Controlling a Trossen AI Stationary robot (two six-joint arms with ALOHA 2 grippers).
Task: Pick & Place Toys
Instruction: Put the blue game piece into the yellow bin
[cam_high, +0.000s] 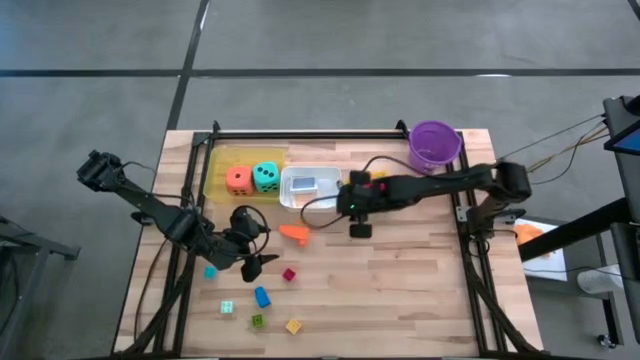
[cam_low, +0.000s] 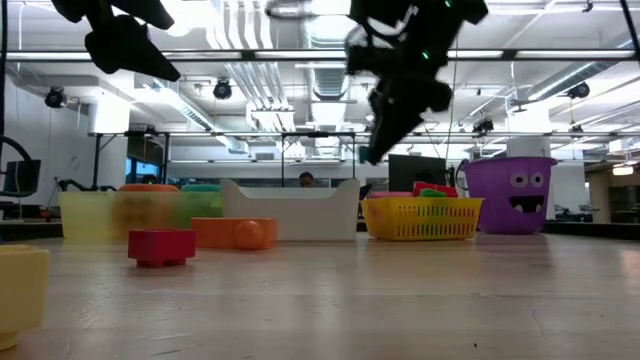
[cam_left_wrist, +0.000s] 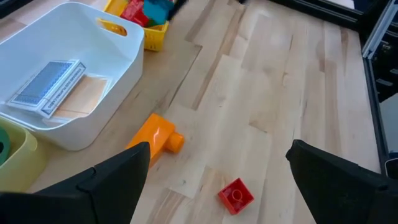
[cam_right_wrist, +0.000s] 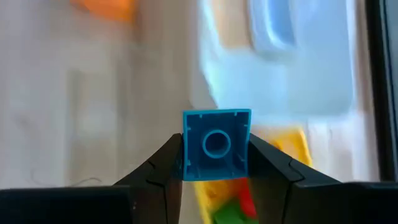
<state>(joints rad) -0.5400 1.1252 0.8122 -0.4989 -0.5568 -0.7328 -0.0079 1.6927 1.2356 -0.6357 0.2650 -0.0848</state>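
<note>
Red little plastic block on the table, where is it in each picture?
High view: small red plastic block, lower left of middle.
Low view: block at left.
Left wrist view: block near the bottom edge.
Right wrist view: not in it.
Shared landmark: white plastic tray behind it.

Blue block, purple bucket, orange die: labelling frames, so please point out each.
blue block (cam_right_wrist: 216, 144), right wrist view, its hollow underside.
purple bucket (cam_high: 434, 146), high view, its inside.
orange die (cam_high: 238, 179), high view, its top face.
</note>
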